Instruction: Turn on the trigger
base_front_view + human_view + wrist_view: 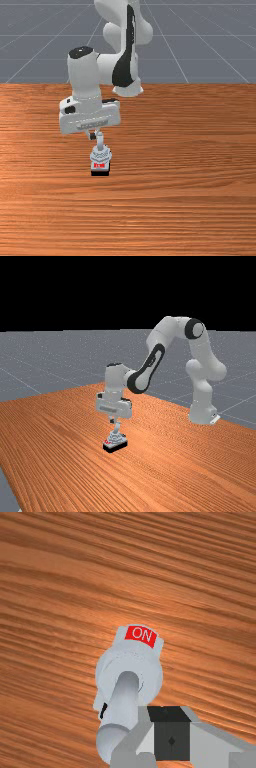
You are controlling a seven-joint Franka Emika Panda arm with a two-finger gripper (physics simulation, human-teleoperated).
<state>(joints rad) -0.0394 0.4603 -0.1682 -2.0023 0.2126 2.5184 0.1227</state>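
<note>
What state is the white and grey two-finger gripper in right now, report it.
Gripper: closed, holding nothing, beside the light grey, rod-shaped lever.

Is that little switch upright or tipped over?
Upright: its black base sits flat on the table, and the grey lever rises from its top.

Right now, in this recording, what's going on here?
The Panda arm has its gripper down close beside the top of the upright grey lever on a small switch standing on the wooden table. A red label on it reads ON. Whether they touch, or the switch is already on, I can't tell.
</note>
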